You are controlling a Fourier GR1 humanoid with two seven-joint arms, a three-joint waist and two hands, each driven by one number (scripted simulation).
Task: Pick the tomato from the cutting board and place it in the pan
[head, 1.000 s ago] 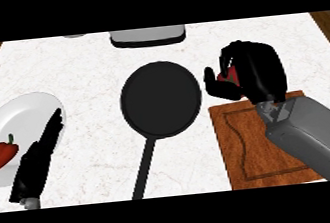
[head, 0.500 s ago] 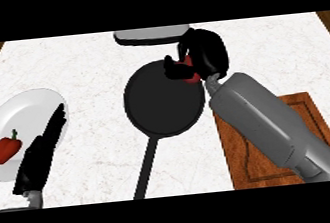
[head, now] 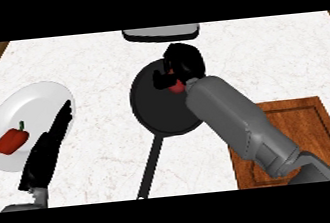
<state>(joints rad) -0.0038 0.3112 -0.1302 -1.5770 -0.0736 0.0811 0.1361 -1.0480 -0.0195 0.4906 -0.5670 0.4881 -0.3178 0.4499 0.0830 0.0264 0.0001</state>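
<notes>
the tomato shows only as a small red patch just above the middle of the frame, over the upper right part of the pan. the right hand is curled round it from above, black fingers closed about it and hiding most of it, so whether the tomato touches the pan's floor cannot be told. the grey right forearm runs from the lower right of the frame up to that hand, crossing the pan's right rim.

the pan is round, flat and dark, matte, with a thin straight dark handle running down toward the bottom centre. at lower right lies the cutting board, rectangular, reddish-brown wood with a shallow groove near its edge, partly covered by the forearm.

at the left of the frame the left hand rests with straight, relaxed fingers, holding nothing, lying across the right edge of a smooth white plate. a red bell pepper with a green stem sits on the plate. the counter is pale marble with faint veins. a light grey, rounded object sits at the top centre.
</notes>
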